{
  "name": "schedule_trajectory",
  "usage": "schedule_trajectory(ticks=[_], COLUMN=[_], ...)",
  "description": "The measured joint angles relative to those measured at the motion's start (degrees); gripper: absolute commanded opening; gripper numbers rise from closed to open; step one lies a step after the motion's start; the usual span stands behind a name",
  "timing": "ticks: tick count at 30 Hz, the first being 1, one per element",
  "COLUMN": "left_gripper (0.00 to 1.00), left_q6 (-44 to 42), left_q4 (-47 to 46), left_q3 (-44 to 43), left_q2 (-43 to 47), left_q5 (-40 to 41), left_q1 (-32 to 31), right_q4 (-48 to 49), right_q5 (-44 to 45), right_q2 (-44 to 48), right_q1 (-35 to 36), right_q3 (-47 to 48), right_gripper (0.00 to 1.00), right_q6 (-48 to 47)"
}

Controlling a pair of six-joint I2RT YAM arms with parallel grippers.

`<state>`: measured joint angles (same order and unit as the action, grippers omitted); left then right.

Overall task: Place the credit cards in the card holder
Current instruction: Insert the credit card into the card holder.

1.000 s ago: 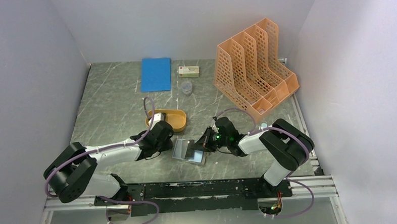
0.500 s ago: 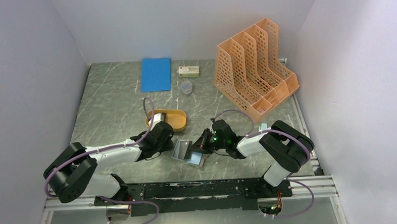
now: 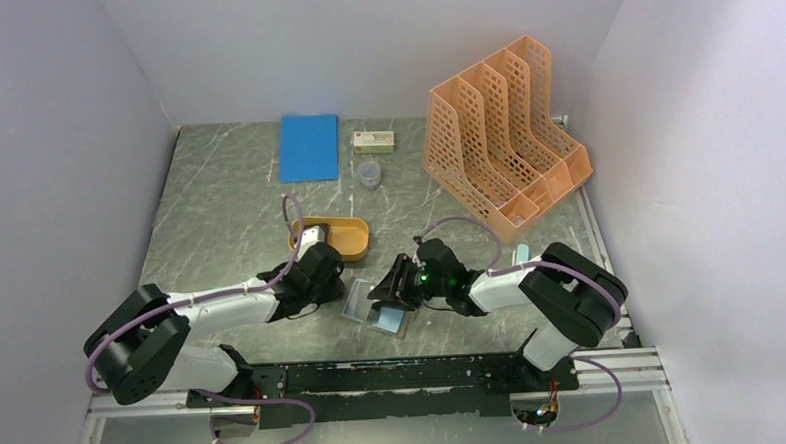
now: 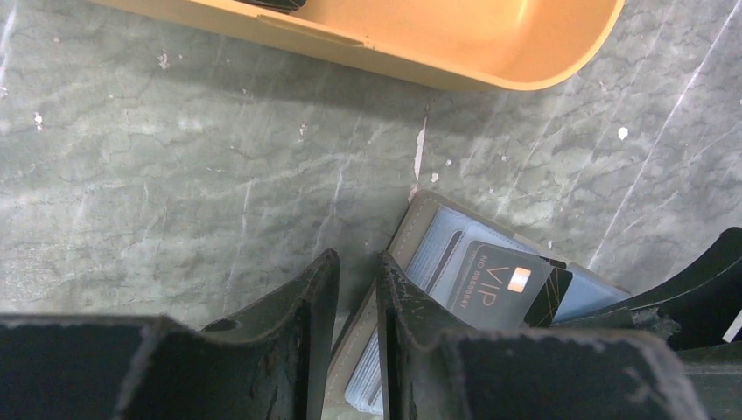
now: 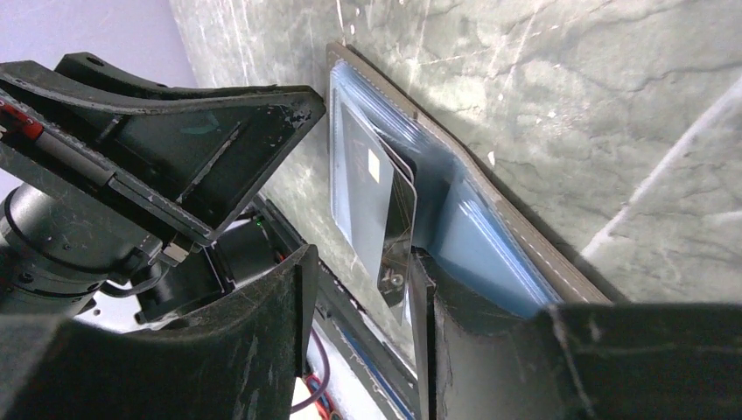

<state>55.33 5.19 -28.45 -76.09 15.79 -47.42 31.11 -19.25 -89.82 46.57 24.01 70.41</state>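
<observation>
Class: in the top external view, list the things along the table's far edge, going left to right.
blue notebook → small white box → orange file rack

A: Left arm (image 3: 223, 307)?
B: Low, stretched from lower left of the frame toward centre, elbow folded near its base. Left pincer (image 4: 356, 262) points right, jaws almost together, fingers (image 4: 297, 341) at the card holder (image 3: 381, 320) edge.
A: Right arm (image 3: 497, 286)?
B: Elbow bent at lower right, forearm reaching left to centre. Right pincer (image 5: 361, 258) tilted down, jaws apart with a clear gap. A credit card (image 5: 376, 192) sits in the gap against one finger (image 5: 490, 350).
</observation>
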Motion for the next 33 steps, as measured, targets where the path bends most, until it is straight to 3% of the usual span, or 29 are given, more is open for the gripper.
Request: schedule_trajectory(ticks=[17,24,33], left_gripper=[0.3,0.32,0.37], left_q6=[2.67,3.63,3.58], left_q4=[-2.21,-1.31,5.38], left_q3=[1.95,2.6,2.67], left_q2=[1.25,2.91,6.67], left_q5=[-2.12,-1.99,-1.84], left_q1=[-0.63,-0.66,-0.61], right_q4=[-6.67,-11.69,-24.92], right_q5=[0.9,0.22,3.39], right_q2=[-3.48,-3.76,-0.63], right_q1=[3.52,3.91,4.02], right_q3=[6.36,9.73,16.79], right_gripper=[0.46,0.63,0.76], right_q6=[1.05,-1.57,-10.08])
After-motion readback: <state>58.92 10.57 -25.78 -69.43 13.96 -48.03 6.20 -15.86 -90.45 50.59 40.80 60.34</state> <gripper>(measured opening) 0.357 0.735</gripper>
